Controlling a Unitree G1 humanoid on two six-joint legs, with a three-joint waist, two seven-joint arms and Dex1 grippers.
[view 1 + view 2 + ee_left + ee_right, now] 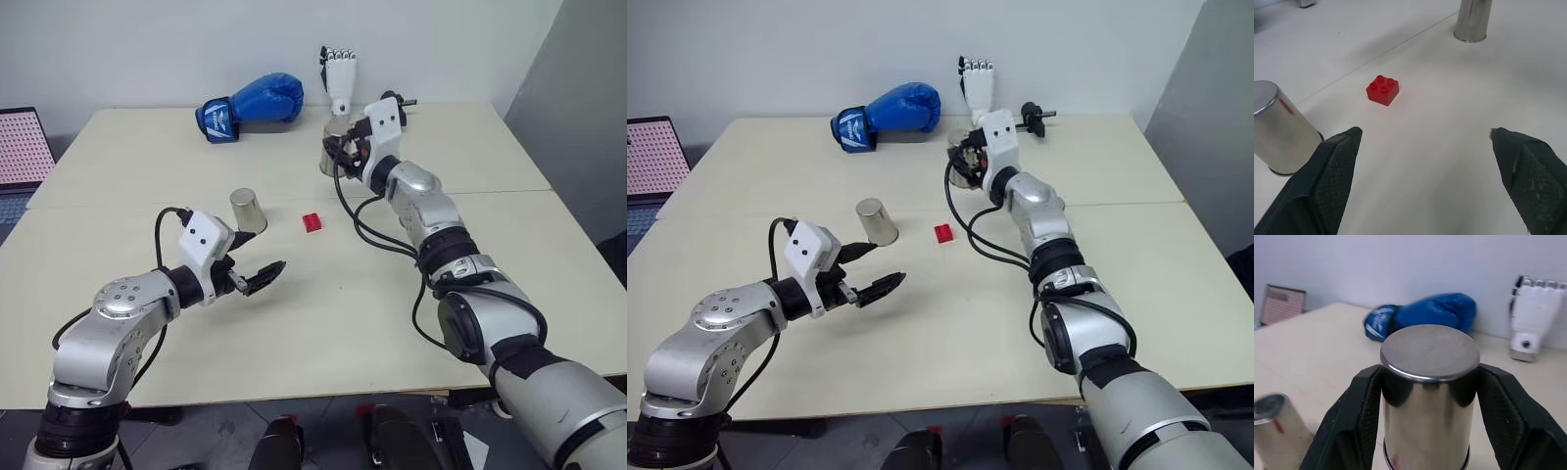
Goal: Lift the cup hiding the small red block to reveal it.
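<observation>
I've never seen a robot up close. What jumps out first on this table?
A small red block lies uncovered mid-table, beside an upturned metal cup. The right gripper holds another silvery cup farther back, while the left gripper hangs open near the front. A blue boxing glove and a white model hand sit at the far edge.

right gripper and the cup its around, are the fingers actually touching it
Touching. In the right wrist view, both black fingers of the right gripper press flat against opposite sides of the cup, with no gap at either side.
</observation>
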